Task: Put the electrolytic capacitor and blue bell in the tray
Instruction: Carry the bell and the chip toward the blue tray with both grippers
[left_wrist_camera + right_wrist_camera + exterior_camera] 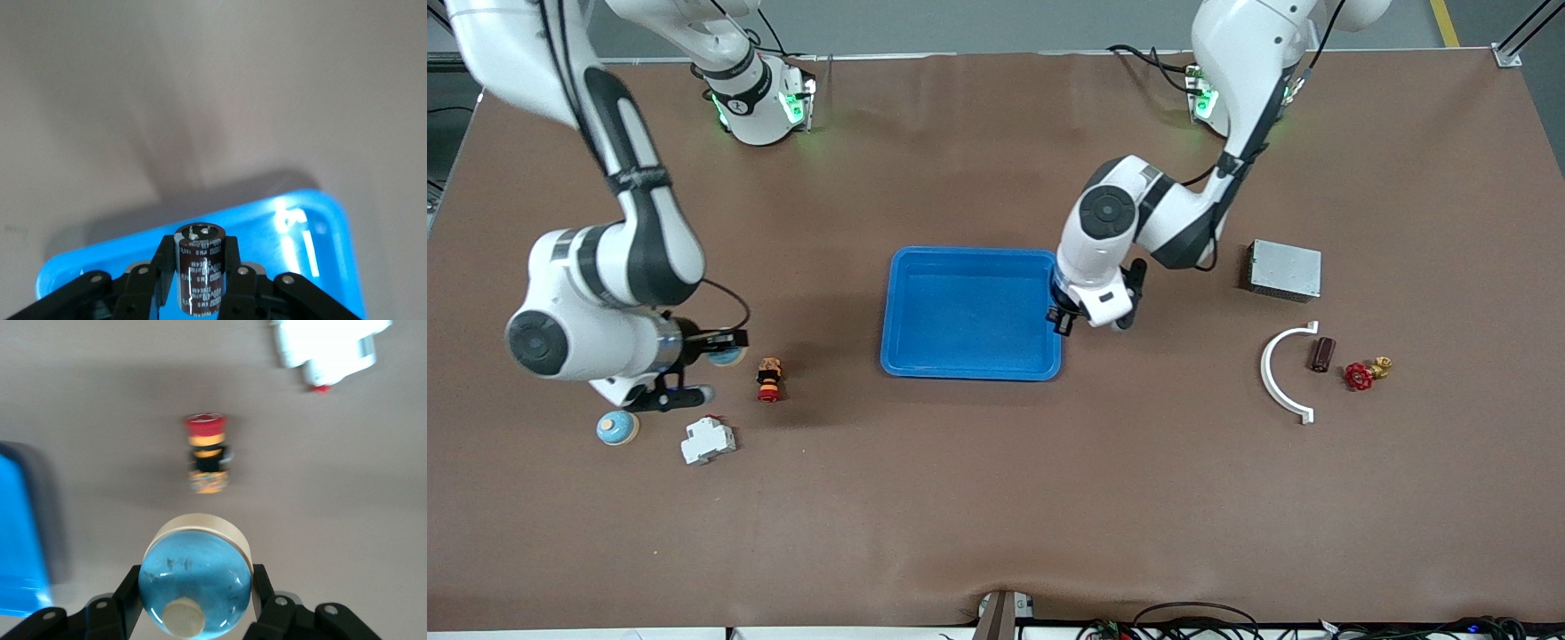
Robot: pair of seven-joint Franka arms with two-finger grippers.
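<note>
The bright-blue tray (969,313) lies mid-table. My left gripper (1064,322) hangs over the tray's rim at the left arm's end, shut on a dark brown electrolytic capacitor (199,273) held upright between the fingers; the tray (287,233) shows below it. My right gripper (720,360) is above the table toward the right arm's end, shut on a blue bell (197,587) with a cream rim and knob. The held bell also shows in the front view (727,356). The tray's edge (20,533) shows in the right wrist view.
A second blue bell (618,428), a white breaker (708,440) and a red-capped push button (769,380) lie near the right gripper. Toward the left arm's end lie a grey metal box (1284,270), a white curved piece (1305,413), another dark capacitor (1320,354) and a red valve (1360,375).
</note>
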